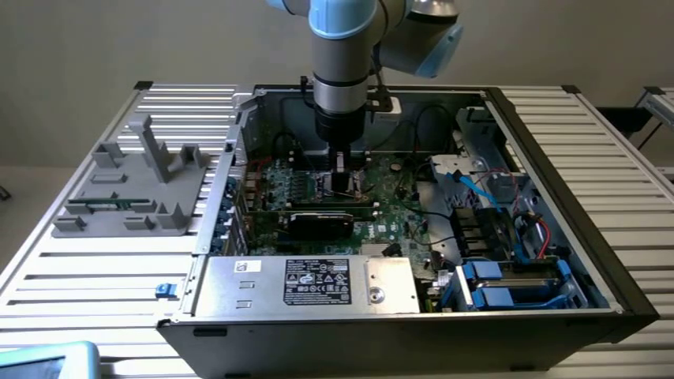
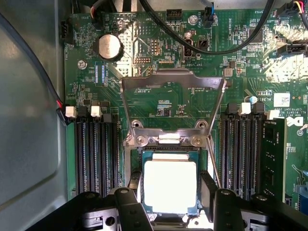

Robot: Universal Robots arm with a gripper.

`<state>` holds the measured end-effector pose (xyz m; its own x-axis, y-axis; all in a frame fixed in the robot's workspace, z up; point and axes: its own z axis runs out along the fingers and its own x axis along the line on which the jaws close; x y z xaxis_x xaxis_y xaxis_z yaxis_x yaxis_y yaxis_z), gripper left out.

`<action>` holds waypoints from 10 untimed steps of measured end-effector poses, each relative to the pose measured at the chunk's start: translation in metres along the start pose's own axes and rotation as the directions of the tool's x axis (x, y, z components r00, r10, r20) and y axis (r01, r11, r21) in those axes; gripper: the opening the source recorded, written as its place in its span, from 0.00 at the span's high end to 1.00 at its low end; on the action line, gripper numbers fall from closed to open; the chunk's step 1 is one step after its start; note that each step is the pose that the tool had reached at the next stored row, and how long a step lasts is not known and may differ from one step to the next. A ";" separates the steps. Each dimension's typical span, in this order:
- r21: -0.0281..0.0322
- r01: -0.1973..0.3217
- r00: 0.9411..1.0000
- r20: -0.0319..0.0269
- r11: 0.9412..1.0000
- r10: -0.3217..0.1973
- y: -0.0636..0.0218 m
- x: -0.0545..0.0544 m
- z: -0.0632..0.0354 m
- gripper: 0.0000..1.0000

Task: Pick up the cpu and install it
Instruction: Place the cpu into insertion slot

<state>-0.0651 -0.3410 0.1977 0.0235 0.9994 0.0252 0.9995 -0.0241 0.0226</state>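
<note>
The cpu [image 2: 170, 185], a small square chip with a bright silvery top, lies between my gripper's [image 2: 171, 211] two black fingers [image 2: 129, 208], whose pads press against its opposite edges. It sits low over the black socket on the green motherboard [image 2: 159, 103]. Beyond it the metal load plate [image 2: 173, 89] of the socket stands swung open. In the exterior view my gripper [image 1: 345, 185] reaches straight down into the open computer case [image 1: 548, 158], close above the board's middle.
Memory slots [image 2: 96, 149] flank the socket on both sides, and black cables [image 2: 192, 38] cross the board beyond it. A silver labelled power supply [image 1: 311, 282] fills the case's near side. A grey fixture [image 1: 137, 181] stands on the slatted table at the exterior view's left.
</note>
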 end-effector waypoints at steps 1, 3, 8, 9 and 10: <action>0.000 0.000 1.000 0.000 1.000 0.000 -0.0001 0.000 0.0000 0.44; 0.000 0.000 1.000 0.000 1.000 0.000 -0.0001 0.000 0.0001 0.44; 0.000 0.000 1.000 0.000 1.000 0.000 -0.0005 -0.001 0.0004 0.44; 0.000 0.000 1.000 0.000 1.000 0.000 -0.0005 -0.001 0.0005 0.44; 0.000 0.000 1.000 0.000 1.000 0.000 -0.0005 -0.001 0.0005 0.44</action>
<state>-0.0656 -0.3421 0.1972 0.0236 0.9994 0.0255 0.9995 -0.0242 0.0226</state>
